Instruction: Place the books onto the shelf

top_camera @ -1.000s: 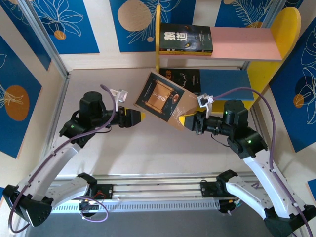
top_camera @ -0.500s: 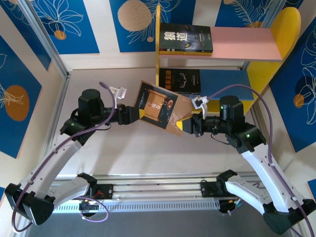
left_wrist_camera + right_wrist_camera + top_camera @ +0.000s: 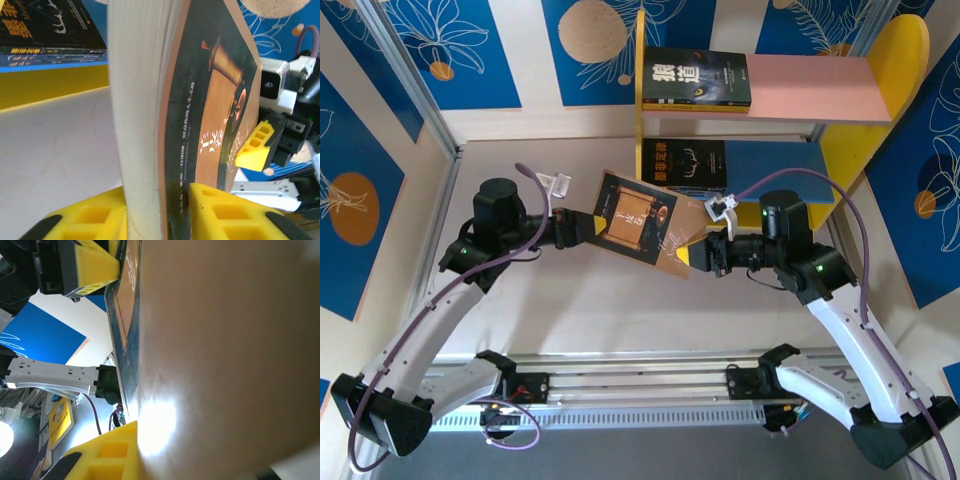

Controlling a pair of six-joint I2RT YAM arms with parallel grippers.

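Book [image 3: 642,222], one, brown, clamped by left claw [image 3: 592,226] and right claw [image 3: 696,258]; shelf [image 3: 905,60] shows two dark covers [image 3: 698,78] [image 3: 685,165].

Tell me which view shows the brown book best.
Top external: the brown book shows its whole cover, held between the left gripper and right gripper. Left wrist gives its page edge and a foreshortened cover; right wrist, a blurred brown close-up.

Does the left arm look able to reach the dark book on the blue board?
Probably not: its jaws grip the brown book, which also hangs in front of the dark book.
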